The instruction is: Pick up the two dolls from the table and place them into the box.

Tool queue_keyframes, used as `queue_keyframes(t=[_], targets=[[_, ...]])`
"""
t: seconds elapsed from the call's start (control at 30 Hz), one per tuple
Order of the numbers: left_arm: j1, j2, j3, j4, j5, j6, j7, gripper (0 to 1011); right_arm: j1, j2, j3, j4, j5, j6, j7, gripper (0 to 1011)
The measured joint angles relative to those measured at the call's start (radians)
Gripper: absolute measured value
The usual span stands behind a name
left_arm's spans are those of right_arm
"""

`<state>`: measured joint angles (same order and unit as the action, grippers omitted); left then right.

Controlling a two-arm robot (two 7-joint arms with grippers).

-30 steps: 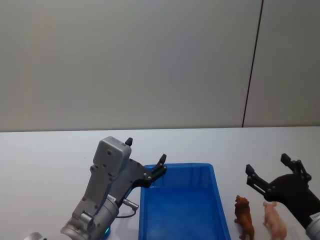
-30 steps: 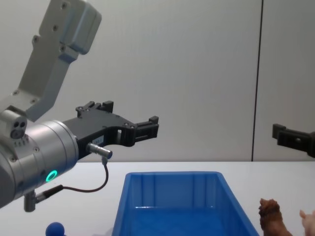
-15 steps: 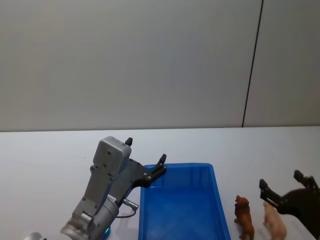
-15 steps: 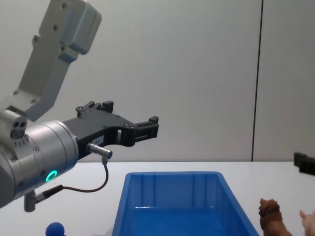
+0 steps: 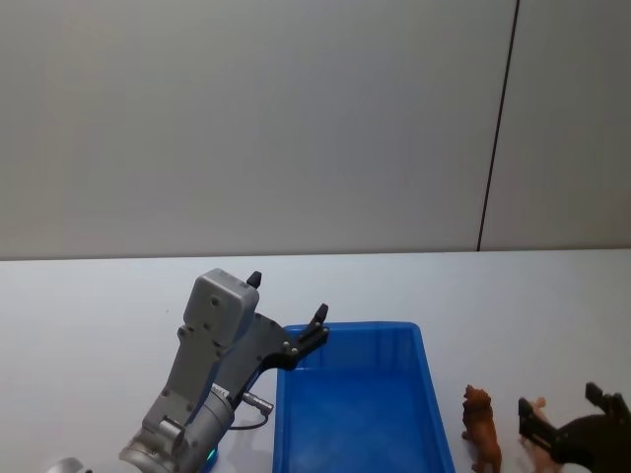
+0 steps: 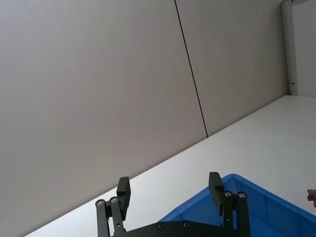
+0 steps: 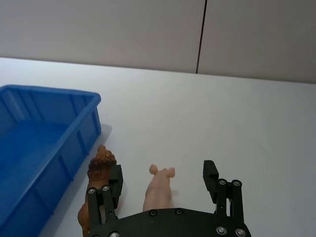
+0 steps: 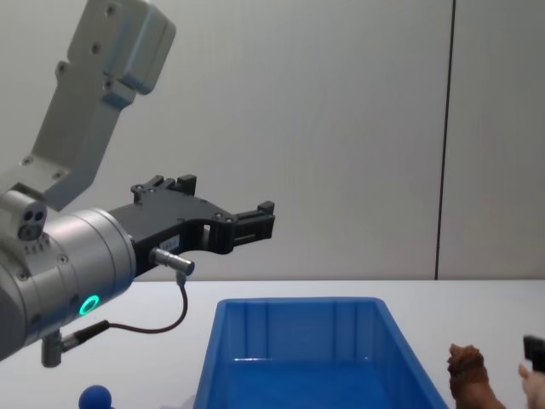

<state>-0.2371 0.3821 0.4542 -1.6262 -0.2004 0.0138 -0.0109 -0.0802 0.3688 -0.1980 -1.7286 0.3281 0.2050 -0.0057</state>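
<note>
The box is a bright blue open bin in the middle of the white table, with nothing showing inside it. Two dolls stand just right of it: a shaggy reddish-brown animal nearest the box and a pale pink one beside it. My right gripper is open and low over the pink doll, one finger on each side of it. The near finger stands close beside the brown doll. My left gripper hangs open above the box's left rim, holding nothing.
A vertical dark seam runs down the grey wall behind the table. A small blue ball sits low on the left under my left arm. Bare white tabletop stretches beyond and to the right of the dolls.
My right gripper has come down and back toward me, from above the dolls to around the pink one. The left arm, box and dolls have not moved.
</note>
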Motion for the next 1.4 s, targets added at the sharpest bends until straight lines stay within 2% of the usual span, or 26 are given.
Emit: queue_keyframes(t=[0.53,0.8,0.9,1.03,1.13,1.17,1.23,1.4], targets=[[0.0,0.0,0.0,0.0,0.0,0.0,0.0,1001,-0.005,-0.029,-0.021,0.048,-0.04,0.044,-0.015,994],[0.0,0.0,0.0,0.0,0.0,0.0,0.0,1001,-0.001,-0.039,-0.025,0.074,-0.05,0.06,-0.015,831],[0.0,0.0,0.0,0.0,0.0,0.0,0.0,1001,-0.001,-0.043,-0.026,0.085,-0.05,0.068,-0.016,707],[0.0,0.0,0.0,0.0,0.0,0.0,0.0,1001,0.0,-0.046,-0.026,0.091,-0.05,0.071,-0.016,627],[0.0,0.0,0.0,0.0,0.0,0.0,0.0,1001,-0.001,-0.046,-0.025,0.092,-0.05,0.071,-0.016,486],[0.0,0.0,0.0,0.0,0.0,0.0,0.0,1001,-0.002,-0.046,-0.025,0.092,-0.052,0.07,-0.016,486],[0.0,0.0,0.0,0.0,0.0,0.0,0.0,1001,-0.005,-0.046,-0.024,0.087,-0.056,0.067,-0.016,397],[0.0,0.0,0.0,0.0,0.0,0.0,0.0,1001,-0.01,-0.044,-0.022,0.062,-0.066,0.056,-0.017,372]])
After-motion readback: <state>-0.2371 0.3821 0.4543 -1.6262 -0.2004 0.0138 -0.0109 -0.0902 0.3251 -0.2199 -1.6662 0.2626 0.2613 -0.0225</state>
